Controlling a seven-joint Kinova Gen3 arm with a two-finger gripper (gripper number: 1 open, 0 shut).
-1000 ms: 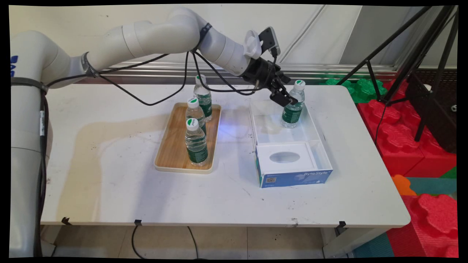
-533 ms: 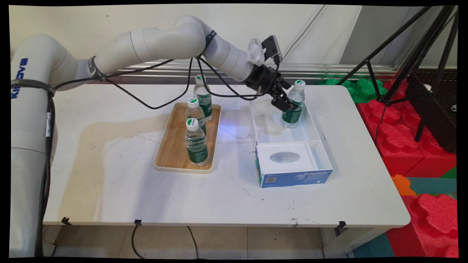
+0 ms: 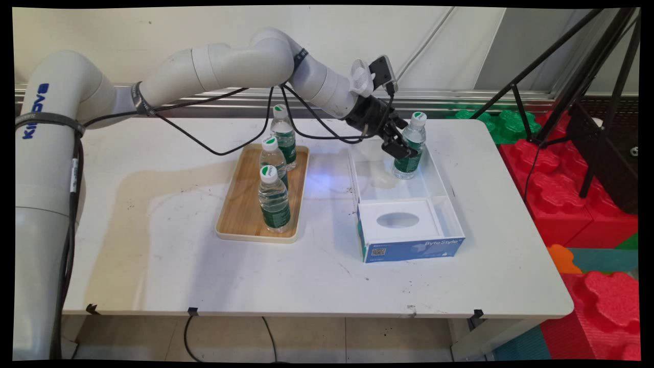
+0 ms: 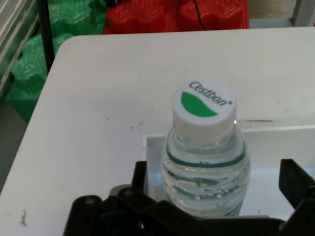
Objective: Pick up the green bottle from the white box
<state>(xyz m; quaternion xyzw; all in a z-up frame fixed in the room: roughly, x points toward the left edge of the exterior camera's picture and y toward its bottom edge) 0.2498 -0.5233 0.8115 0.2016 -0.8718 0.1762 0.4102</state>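
The gripper (image 3: 400,148) reaches into the far end of a white box (image 3: 442,180), its fingers (image 4: 295,183) spread on either side of a water bottle (image 3: 410,148) that stands upright there; whether they touch it cannot be told. In the hand view the bottle (image 4: 206,167) sits between the fingers, its white cap (image 4: 203,107) with a green mark facing up. At the box's 6 o'clock end lies a white insert (image 3: 398,221) with an oval hole, above a blue front panel. At 9 o'clock from the box, a wooden tray (image 3: 240,204) holds two upright bottles (image 3: 274,200), one behind the other. A third bottle (image 3: 284,134) stands at the tray's 12 o'clock edge; whether inside or just beyond it cannot be told
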